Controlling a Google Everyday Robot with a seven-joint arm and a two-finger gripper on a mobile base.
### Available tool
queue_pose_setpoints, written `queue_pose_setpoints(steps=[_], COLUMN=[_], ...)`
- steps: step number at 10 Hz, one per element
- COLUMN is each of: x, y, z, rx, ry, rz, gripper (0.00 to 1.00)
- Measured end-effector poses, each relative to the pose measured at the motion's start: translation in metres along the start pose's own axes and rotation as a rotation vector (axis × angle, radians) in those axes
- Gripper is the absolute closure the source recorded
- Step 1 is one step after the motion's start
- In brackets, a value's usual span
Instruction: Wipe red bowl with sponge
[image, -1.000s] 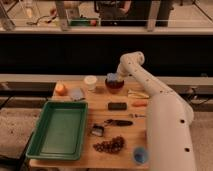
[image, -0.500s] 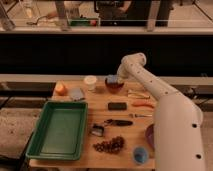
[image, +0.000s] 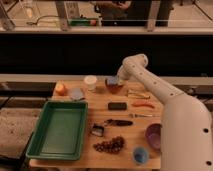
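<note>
The white arm (image: 165, 102) reaches across the wooden table (image: 130, 135) to the far side. Its gripper (image: 119, 78) is right over the red bowl (image: 115, 87). The light-blue sponge (image: 113, 80) sits at the tip of the gripper, on top of the bowl. I cannot tell if the gripper is clamped on it.

The red bowl stands near the back edge of the table, in the middle. A white cup (image: 90, 82) is just beside it on the left. Farther left are a grey-blue piece (image: 76, 93) and an orange ball (image: 60, 89).

A black block (image: 117, 106) lies in front of the bowl. An orange carrot-like thing (image: 142, 104) lies to the right of the block.

A big green tray (image: 57, 130) takes up the left part of the table. Near the front lie a dark bunch of grapes (image: 109, 145) and a small blue cup (image: 140, 155). The purple bowl (image: 153, 136) is beside the arm, partly hidden by it.
</note>
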Motion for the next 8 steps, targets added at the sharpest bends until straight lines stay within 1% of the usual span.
queue_pose_setpoints(steps=[5,7,8], x=[0.019,0.029,0.036], y=[0.011,0.013,0.013], z=[-0.010,-0.009,-0.005], rx=[-0.013,-0.018,-0.020], ry=[0.035,0.052,0.064], rz=[0.020,0.031,0.040], gripper=[1.00,1.00,1.00])
